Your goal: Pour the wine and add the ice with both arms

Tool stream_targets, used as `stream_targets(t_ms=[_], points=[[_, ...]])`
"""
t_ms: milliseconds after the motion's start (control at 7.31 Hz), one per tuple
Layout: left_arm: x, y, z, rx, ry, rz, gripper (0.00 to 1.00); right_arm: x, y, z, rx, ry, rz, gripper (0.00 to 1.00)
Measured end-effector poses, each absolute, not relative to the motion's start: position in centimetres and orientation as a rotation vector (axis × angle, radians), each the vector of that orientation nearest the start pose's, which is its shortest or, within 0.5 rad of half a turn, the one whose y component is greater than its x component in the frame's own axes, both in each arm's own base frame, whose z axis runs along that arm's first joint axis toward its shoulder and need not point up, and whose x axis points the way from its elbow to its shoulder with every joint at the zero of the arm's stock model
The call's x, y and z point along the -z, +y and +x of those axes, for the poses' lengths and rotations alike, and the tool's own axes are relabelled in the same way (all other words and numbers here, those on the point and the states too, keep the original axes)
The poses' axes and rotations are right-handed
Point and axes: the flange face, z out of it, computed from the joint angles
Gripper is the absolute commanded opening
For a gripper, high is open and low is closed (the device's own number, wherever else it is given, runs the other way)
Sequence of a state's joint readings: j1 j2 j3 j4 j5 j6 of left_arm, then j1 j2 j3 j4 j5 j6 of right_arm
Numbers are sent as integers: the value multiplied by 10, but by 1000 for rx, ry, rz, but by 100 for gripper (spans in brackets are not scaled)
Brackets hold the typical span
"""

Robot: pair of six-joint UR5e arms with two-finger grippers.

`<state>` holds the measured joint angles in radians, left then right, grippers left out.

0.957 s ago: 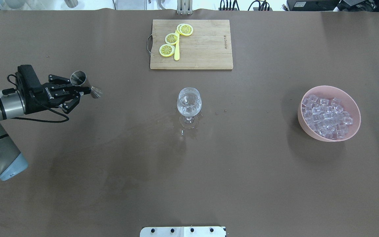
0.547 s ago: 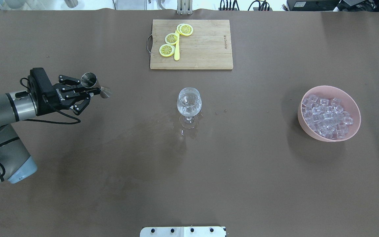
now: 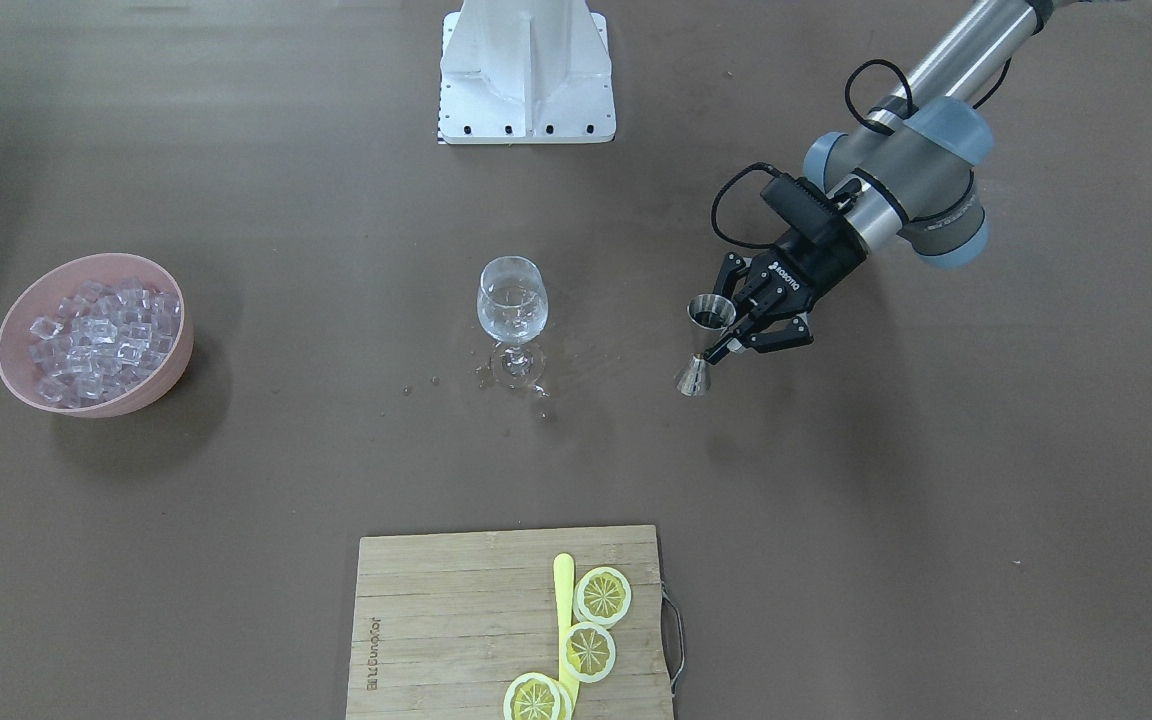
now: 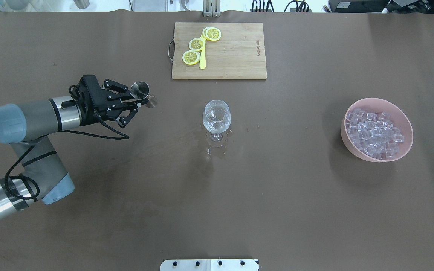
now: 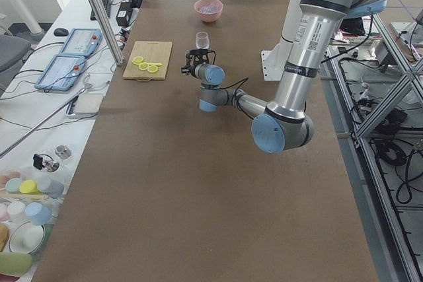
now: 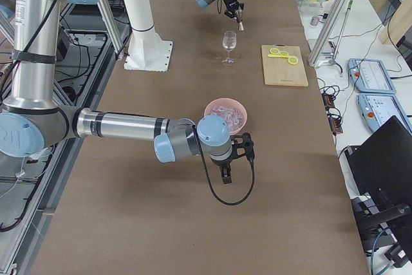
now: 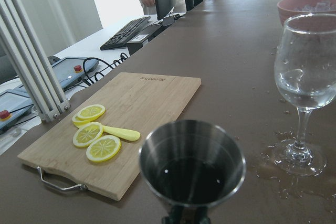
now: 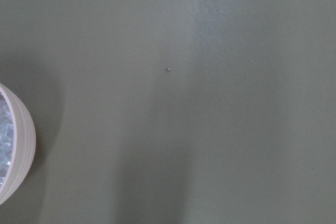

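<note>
A: What surrounds your jigger (image 4: 140, 89)?

B: A board (image 4: 232, 56), top centre; bowl (image 4: 349, 145) of ice (image 4: 373, 131), right; glass (image 4: 216, 116) with wine (image 4: 216, 113), mid-frame. Your left gripper (image 4: 136, 102) clamps the jigger, left of centre, well apart from the glass. Your right gripper (image 6: 226, 180): fingers, open.

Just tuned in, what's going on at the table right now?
The left gripper holds a metal jigger upright above the table, short of the wine glass. The glass holds some clear wine, with spilled drops around its foot. Nothing is pouring. The right gripper hangs near the pink bowl of ice; it is open. No ice is in the glass.
</note>
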<state>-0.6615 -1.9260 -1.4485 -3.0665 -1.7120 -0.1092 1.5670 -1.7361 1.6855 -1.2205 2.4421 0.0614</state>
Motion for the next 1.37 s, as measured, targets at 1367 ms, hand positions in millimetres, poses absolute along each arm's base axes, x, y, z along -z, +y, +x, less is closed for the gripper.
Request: stream_targets(t_ms=[1367], points=[[-218, -434, 480, -847, 778, 1585, 0, -646, -420, 58, 53, -879, 221, 100]])
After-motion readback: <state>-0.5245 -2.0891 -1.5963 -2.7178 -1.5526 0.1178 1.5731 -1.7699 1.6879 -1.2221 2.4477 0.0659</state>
